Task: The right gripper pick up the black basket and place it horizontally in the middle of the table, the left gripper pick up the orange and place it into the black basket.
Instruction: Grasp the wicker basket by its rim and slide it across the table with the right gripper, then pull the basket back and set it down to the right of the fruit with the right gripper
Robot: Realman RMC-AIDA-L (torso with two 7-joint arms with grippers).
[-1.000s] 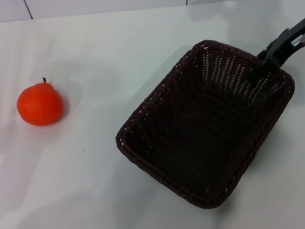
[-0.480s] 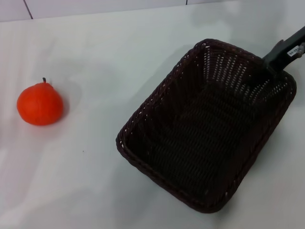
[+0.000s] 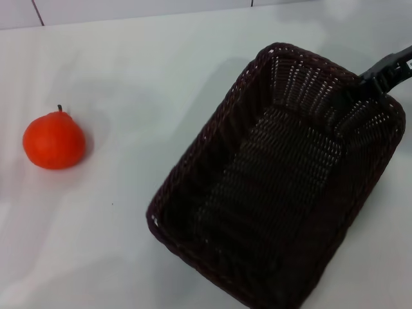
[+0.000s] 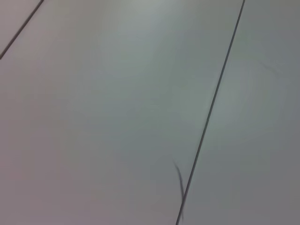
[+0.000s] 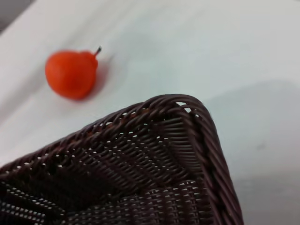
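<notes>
The black basket is a large dark woven wicker basket at the right of the white table, lying diagonally and raised off the tabletop. My right gripper is shut on its far right rim, one finger inside the wall. The right wrist view shows the basket's corner close up. The orange sits on the table at the far left, well apart from the basket, and shows in the right wrist view beyond the basket's rim. My left gripper is out of view.
Short dark seams show beyond the table's far edge. The left wrist view shows only a plain pale surface crossed by thin dark lines.
The basket has risen toward the camera and looks larger, its near corner reaching the frame's bottom edge. My right gripper has shifted slightly up and right with the rim. The orange has not moved.
</notes>
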